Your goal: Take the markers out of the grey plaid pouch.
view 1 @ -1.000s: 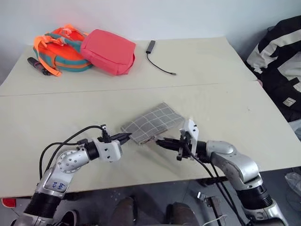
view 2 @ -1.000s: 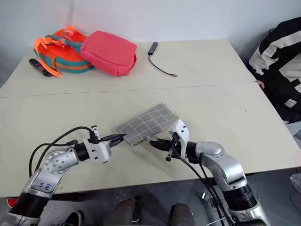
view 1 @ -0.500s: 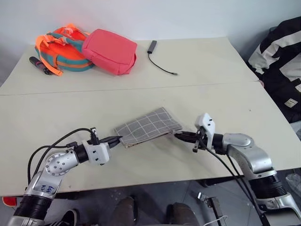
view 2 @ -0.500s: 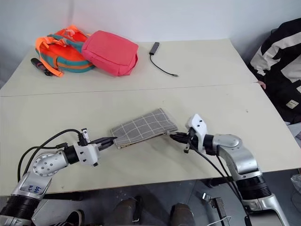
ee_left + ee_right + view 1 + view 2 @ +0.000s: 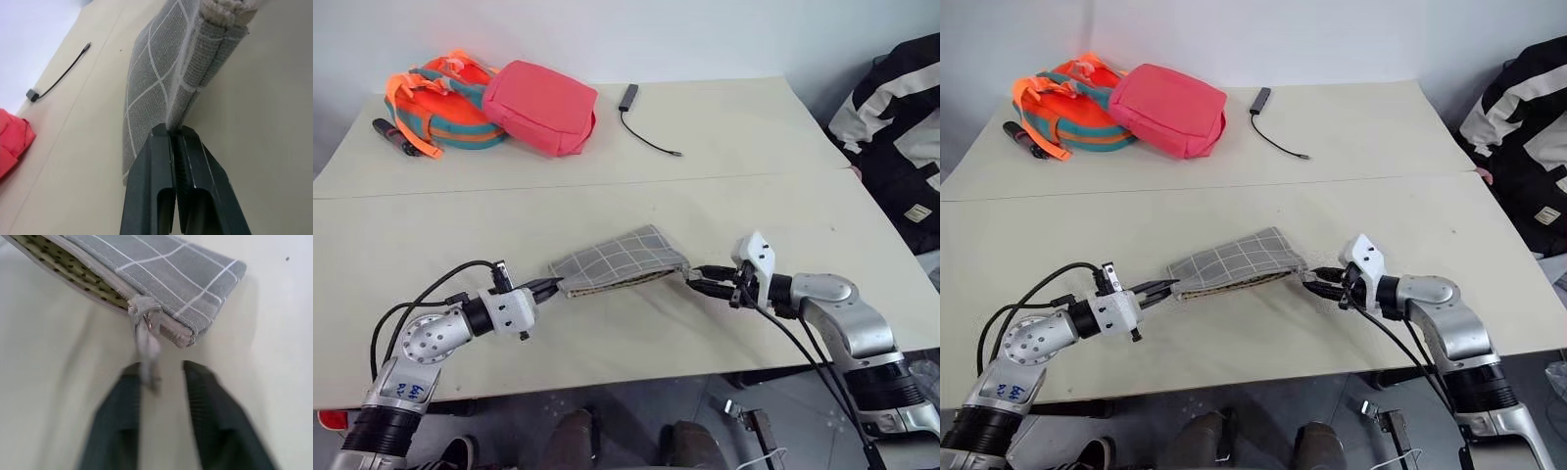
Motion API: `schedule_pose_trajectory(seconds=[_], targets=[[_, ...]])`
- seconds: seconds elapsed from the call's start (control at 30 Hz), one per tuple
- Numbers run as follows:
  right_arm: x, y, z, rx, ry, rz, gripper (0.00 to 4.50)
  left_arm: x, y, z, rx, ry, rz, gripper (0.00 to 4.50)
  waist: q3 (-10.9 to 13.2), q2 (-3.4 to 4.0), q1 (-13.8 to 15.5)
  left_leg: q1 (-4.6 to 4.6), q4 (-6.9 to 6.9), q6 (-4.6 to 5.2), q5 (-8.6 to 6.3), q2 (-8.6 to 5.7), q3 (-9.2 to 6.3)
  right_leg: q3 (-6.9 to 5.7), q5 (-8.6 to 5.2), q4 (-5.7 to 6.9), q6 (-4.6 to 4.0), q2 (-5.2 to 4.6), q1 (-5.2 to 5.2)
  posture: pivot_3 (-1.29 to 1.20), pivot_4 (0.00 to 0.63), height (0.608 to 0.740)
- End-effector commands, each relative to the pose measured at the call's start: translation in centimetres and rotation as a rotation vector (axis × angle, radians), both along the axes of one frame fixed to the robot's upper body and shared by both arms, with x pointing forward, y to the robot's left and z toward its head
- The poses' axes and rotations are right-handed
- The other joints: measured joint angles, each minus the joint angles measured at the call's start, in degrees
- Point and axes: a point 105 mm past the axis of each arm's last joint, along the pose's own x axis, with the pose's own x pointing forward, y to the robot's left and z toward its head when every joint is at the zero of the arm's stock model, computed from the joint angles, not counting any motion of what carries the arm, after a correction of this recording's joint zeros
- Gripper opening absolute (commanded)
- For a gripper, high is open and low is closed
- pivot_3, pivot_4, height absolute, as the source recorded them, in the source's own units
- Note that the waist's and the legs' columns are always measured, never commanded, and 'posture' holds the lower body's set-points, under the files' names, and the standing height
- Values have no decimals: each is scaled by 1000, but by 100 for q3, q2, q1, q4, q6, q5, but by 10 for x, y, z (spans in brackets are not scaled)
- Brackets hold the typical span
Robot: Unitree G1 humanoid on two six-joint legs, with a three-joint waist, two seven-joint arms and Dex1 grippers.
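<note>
The left gripper (image 5: 174, 134) is clenching the grey plaid pouch (image 5: 617, 260) at one end. The right gripper (image 5: 161, 377) is standing released, jaws apart, the zip pull (image 5: 146, 340) dangling between them.

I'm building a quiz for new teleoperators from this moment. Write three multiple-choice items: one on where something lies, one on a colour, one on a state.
1. Where does the black cable lie?
A. on the far table, beside the pink-red bag
B. inside the pouch
C. under the right arm

2. What colour is the pouch's lining?
A. plain red
B. cream with dark dots
C. blue

3. What is the left gripper doing?
A. standing open above the table
B. holding a marker
C. shut on an end of the grey plaid pouch

Key: 1 A, the cable lies right of the bag; 2 B, the right wrist view shows it; 3 C, fabric is pinched between closed fingers.
</note>
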Motion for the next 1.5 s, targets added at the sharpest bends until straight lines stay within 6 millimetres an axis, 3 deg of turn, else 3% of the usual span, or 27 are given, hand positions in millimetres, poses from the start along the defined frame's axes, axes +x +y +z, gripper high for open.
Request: schedule_pose_trajectory(seconds=[0.03, 0.1, 0.17, 0.27, 0.4, 0.47, 0.53, 0.63, 1.03, 1.4, 1.5], targets=[[-2, -6, 26, -8, -97, 15, 2045, 2, -4, 21, -61, -35, -11, 0, 0, 0, 2, 0, 0, 0, 0, 0, 0, 0, 0, -1, 0, 0, 0, 0, 150, 740], [4, -18, 48, 7, -152, -23, 2045, 3, -4, 24, -69, -19, -8, 0, 4, 3, 6, -1, 2, 0, 0, 0, 0, 0, 0, -3, 0, 0, 2, 0, 150, 740], [6, -27, 59, -11, -190, -43, 2045, 5, -3, 27, -75, -17, -1, 0, 8, 10, 9, -2, 6, 1, 0, -3, 0, 1, 1, -4, 2, -1, 3, 0, 150, 740], [5, -28, 83, 2, -271, -35, 2045, 9, -2, 32, -101, -10, 16, 0, 8, 10, 12, -1, 6, 1, 0, -1, -1, 0, 2, -6, 3, 0, 5, 0, 150, 740], [-7, 16, 107, 55, -373, 93, 2045, 15, -8, 34, -140, 30, 20, 0, 12, 14, -21, -1, 4, 0, -1, 3, 1, 0, 2, -6, 3, 3, 4, 0, 150, 740], [-13, 39, 108, 92, -386, 136, 1662, 19, -10, 34, -131, 29, 29, 0, 12, 14, -25, 1, 5, -4, -2, 12, 2, 0, 2, -6, 2, 10, 4, 0, 150, 740], [-16, 50, 107, 112, -382, 152, 1159, 20, -12, 34, -132, 28, 31, 0, 12, 14, -6, 1, 5, -6, -3, 14, 2, -1, 2, -5, 1, 11, 4, 0, 150, 740], [-18, 65, 93, 41, -420, 181, 36, 20, -18, 37, -157, 29, 23, 0, 14, 11, 32, -3, 7, 0, -5, 3, 2, -1, 4, -5, 4, 4, 5, 0, 150, 740], [-4, 74, 60, -175, -534, 206, 10, 15, -27, 41, -158, 26, -3, 0, 14, 10, 3, -9, 15, 6, -7, -3, 2, 0, 8, -10, 12, 2, 4, 0, 150, 740], [9, 78, 53, -309, -637, 185, 10, 8, -42, 40, -184, 60, -71, 0, 14, 10, 1, -9, 16, 5, -6, -3, 2, 1, 8, -10, 12, 2, 4, 0, 150, 740], [11, 79, 53, -316, -642, 178, 594, 8, -43, 41, -190, 62, -73, 0, 14, 10, 1, -8, 16, 5, -6, -2, 2, 0, 8, -9, 12, 4, 4, 0, 150, 740]])
